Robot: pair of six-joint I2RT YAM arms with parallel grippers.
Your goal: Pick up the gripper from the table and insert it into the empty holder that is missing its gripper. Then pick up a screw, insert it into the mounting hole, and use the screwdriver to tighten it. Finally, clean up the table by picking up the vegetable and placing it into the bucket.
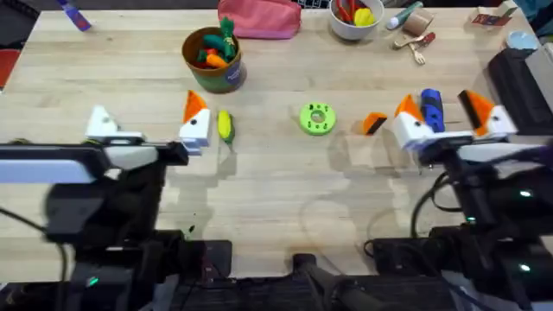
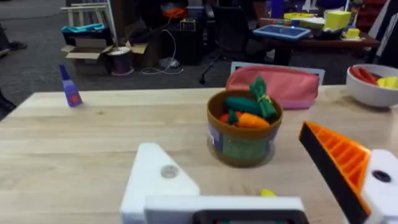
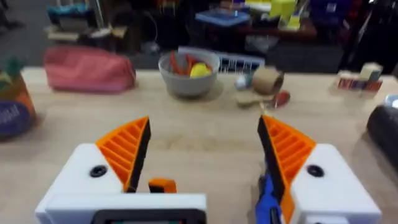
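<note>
The small green bucket (image 1: 213,59) on the wooden desk (image 1: 276,199) holds an orange toy carrot (image 2: 252,119); the white bowl (image 1: 352,26) holds red and yellow toys, too blurry to name. The left claw (image 1: 147,130) is open (one finger has no orange pad), beside the yellow-green toy corn (image 1: 225,126). The right claw (image 3: 202,155) is open around the small orange wedge (image 1: 373,123) and the half-hidden blue screwdriver (image 1: 431,110).

One loose orange gripper (image 1: 373,123) lies on the table, with one green disc (image 1: 317,119), one corn (image 1: 225,126), one screwdriver (image 1: 431,110) and one bucket (image 1: 212,59) holding one carrot, one red piece and some green pieces. At the table's twelve o'clock edge are one pink pouch (image 1: 259,17) and one white bowl (image 1: 356,21), with one marker (image 1: 73,15) at ten o'clock. Three orange pads are mounted: two on the right claw (image 3: 202,158), and one on the left claw (image 1: 147,128), beside one empty holder (image 2: 154,180).
</note>
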